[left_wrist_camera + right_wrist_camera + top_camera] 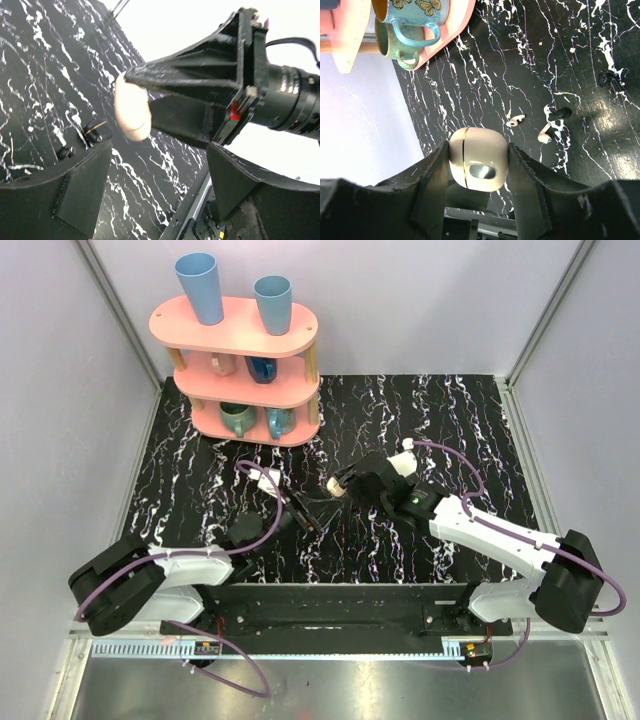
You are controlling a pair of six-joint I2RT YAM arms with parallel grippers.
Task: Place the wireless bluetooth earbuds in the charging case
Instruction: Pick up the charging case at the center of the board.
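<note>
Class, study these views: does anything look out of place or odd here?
Yes. The earbuds lie loose on the table near small black bits, while the charging case, apparently shut, is held off the table by the jaws of the right gripper.

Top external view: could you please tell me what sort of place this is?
Probably a robotics lab test cell: the left arm and right arm are bolted at the near edge of a marble-patterned table, plain white walls on metal framing enclose it, and a pink shelf of cups looks staged.
</note>
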